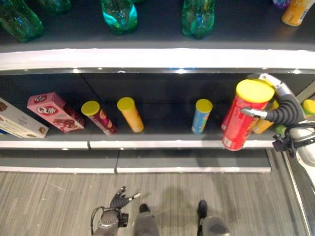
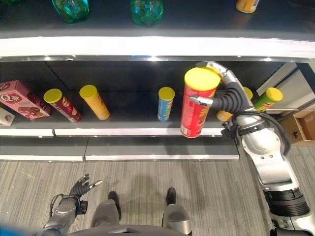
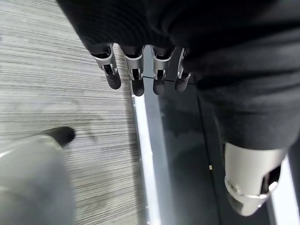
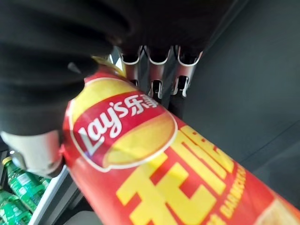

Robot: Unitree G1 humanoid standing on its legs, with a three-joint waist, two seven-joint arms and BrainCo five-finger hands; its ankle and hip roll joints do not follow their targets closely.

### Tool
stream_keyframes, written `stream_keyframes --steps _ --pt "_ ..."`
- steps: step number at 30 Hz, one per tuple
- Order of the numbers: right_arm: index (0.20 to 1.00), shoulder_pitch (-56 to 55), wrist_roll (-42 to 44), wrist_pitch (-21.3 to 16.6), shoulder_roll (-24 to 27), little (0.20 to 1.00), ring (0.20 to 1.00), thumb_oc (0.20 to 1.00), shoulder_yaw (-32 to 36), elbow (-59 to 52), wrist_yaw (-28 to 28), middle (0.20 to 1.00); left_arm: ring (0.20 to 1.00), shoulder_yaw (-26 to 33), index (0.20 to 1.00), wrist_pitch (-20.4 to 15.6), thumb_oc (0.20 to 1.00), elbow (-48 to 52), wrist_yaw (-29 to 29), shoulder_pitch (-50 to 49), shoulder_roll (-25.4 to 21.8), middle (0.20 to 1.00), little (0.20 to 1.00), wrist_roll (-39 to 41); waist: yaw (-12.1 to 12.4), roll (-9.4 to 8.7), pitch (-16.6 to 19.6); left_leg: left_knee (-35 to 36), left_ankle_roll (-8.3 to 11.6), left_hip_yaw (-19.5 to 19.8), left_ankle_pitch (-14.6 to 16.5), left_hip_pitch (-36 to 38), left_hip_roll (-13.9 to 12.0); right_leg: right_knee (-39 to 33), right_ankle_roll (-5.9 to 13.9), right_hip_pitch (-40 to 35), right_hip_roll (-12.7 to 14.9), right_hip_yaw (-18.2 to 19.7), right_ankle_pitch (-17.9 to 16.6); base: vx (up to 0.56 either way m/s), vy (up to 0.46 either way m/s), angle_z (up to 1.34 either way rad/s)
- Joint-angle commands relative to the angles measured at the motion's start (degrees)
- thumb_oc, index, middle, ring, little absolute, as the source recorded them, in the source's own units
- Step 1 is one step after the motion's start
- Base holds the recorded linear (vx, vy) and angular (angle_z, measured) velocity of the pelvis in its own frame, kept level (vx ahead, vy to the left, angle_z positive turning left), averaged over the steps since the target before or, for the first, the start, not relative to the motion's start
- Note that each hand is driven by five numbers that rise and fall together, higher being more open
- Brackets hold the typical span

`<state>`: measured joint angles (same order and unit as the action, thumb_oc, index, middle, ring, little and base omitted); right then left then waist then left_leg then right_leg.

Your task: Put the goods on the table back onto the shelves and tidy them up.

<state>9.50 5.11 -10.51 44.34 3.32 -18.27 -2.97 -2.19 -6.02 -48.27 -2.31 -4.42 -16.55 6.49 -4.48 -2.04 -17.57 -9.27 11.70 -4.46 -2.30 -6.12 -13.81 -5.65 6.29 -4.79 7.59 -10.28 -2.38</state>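
A tall red chip can (image 1: 241, 120) with a yellow lid hangs slightly tilted in front of the middle shelf (image 1: 147, 144), its base level with the shelf's white front edge. My right hand (image 2: 227, 101) is shut on it from the right, fingers curled round its upper part; the can's label (image 4: 154, 154) looms close in the right wrist view. On the shelf stand a blue can (image 1: 202, 116), an orange can (image 1: 131, 114) and a dark red can (image 1: 100, 118), all with yellow lids. My left hand (image 1: 120, 199) hangs low over the floor, fingers (image 3: 136, 70) relaxed and empty.
A pink box (image 1: 54, 112) and a white box (image 1: 19, 120) lie at the shelf's left end. Green bottles (image 1: 119, 14) and an orange bottle (image 1: 297, 11) stand on the upper shelf. A green can (image 2: 268, 98) and a cardboard box (image 2: 302, 127) sit at the right.
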Motion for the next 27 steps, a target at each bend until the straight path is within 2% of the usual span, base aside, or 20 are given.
stream_keyframes --steps 1,4,7,13,20,27 --pt "0.2 3.76 2.31 -2.41 1.6 0.2 0.2 0.2 0.03 -1.97 0.48 0.2 1.0 0.39 1.0 -0.99 1.0 -0.58 -0.7 -0.03 -3.98 1.0 1.0 -0.45 1.67 -0.89 3.18 5.21 -1.55 0.57 4.94 2.44 1.08 1.88 3.36 -1.44 1.6 0.69 7.58 0.15 0.208 -0.16" --pt "0.2 4.47 1.75 -2.06 1.24 0.2 0.2 0.2 -1.25 -1.78 0.32 0.2 1.0 0.56 1.0 -0.87 1.0 -1.19 -0.73 -0.02 -4.36 1.0 1.0 -0.62 1.55 -0.65 3.51 7.55 -2.0 0.09 4.35 3.2 2.58 2.84 4.12 -0.1 2.91 1.26 6.57 0.1 0.192 -0.22" --pt "0.2 8.21 1.42 -1.88 -0.29 0.2 0.2 0.2 -4.85 -1.2 0.26 0.2 1.0 1.16 1.0 -0.87 1.0 -2.98 -1.92 -0.33 -5.34 1.0 1.0 -1.53 2.55 -0.78 3.21 11.45 -3.59 -2.95 3.74 5.25 4.81 4.38 5.97 3.25 5.82 3.09 4.48 0.02 0.247 -0.29" --pt "0.2 11.66 -0.06 -1.22 -1.62 0.2 0.2 0.2 -8.84 0.28 0.23 0.2 1.0 2.13 1.0 -0.9 1.0 -5.13 -2.71 -0.96 -5.4 1.0 1.0 -0.97 3.52 -0.77 2.24 12.51 -5.73 -4.05 4.16 5.65 7.49 4.56 7.71 5.04 8.78 3.63 1.71 0.01 0.132 -0.22" --pt "0.2 12.76 -0.95 -1.18 -2.56 0.2 0.2 0.2 -10.9 0.5 -0.07 0.2 1.0 1.9 1.0 -1.15 1.0 -5.49 -2.89 -0.64 -5.26 1.0 1.0 -0.86 3.79 -0.61 1.71 13.41 -6.4 -4.23 3.99 4.64 9.0 4.37 8.62 6.31 10.75 2.88 -0.19 -0.02 0.084 -0.03" --pt "0.2 15.71 -1.07 -0.87 -4.21 0.2 0.2 0.2 -16.44 1.29 -1.71 0.2 1.0 1.19 1.0 -1.13 1.0 -5.2 -2.93 0.66 -5.6 1.0 1.0 -0.44 4.31 -1.16 1.34 13.3 -6.58 -3.92 4.11 4.35 8.95 4.74 8.71 6.61 11.25 2.19 -1.01 -0.02 0.008 0.03"
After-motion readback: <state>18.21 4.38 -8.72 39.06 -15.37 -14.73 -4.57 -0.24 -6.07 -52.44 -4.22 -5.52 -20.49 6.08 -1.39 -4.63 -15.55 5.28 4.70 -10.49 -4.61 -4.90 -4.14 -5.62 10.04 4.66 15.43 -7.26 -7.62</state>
